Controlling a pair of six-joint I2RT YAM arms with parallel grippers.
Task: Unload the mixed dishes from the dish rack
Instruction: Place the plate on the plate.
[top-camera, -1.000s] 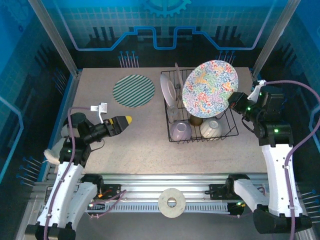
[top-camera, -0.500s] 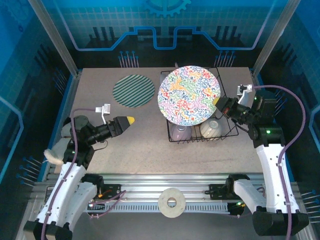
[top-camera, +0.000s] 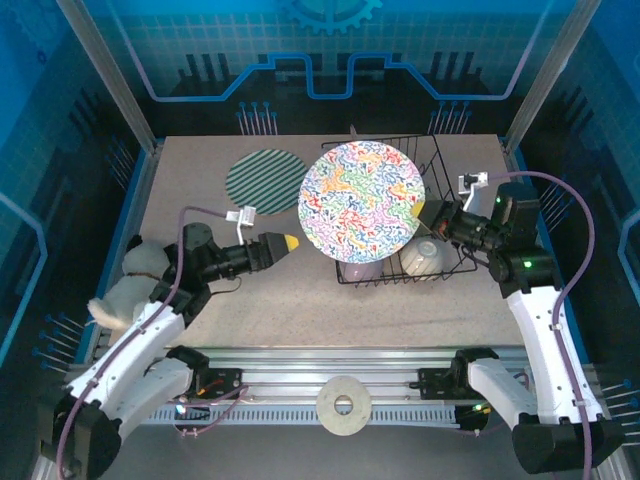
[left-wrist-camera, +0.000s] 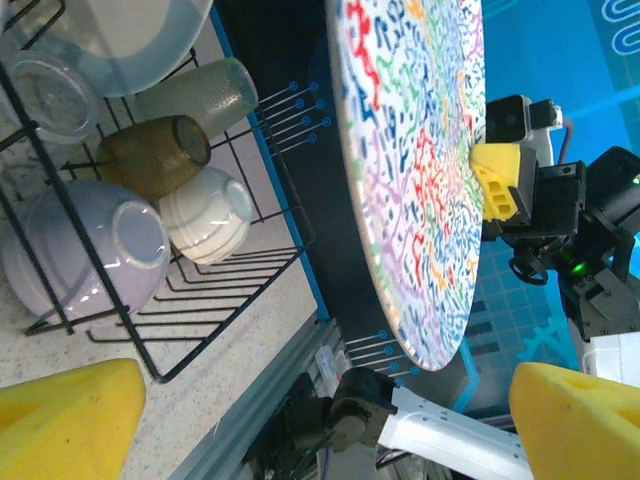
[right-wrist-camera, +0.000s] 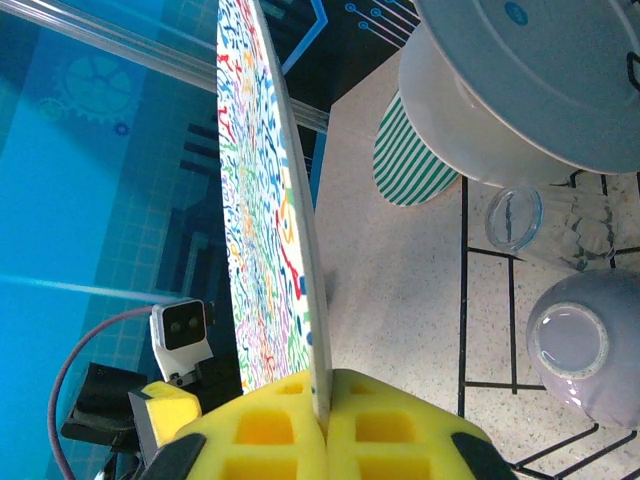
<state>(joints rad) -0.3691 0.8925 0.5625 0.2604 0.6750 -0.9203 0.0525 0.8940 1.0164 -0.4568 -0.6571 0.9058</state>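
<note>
— Where was the speckled multicoloured round plate (top-camera: 362, 204) at inspection?

— Airborne, face tilted up, hanging over the left half of the black wire dish rack (top-camera: 400, 279) and past its left edge. A second before, it had stood over the rack's right side, so it had been carried leftward and was clear of the prongs.

— Held by what?

— The right jaws, closed tight on its right rim. The right wrist view showed the rim pinched edge-on between the yellow pads (right-wrist-camera: 300, 440).

— And the left jaws?

— They stood wide apart and held nothing. The left arm had advanced from the tabletop's (top-camera: 300, 310) left side until its tip was just beside the plate's lower-left rim. In the left wrist view the plate (left-wrist-camera: 420, 180) lay ahead, not yet between that arm's pads (left-wrist-camera: 70, 410).

— Your reading?

— A hand-over looked to be in preparation, in my judgement, with the plate bound for the open tabletop near the green-striped round plate (top-camera: 262, 180) already laid flat there.

— Outstanding items?

— A lavender bowl (left-wrist-camera: 85, 250), a white bowl (left-wrist-camera: 205, 225) and a brown cup (left-wrist-camera: 152, 155), among others, remained in the rack. Unloading was well short of complete.
</note>
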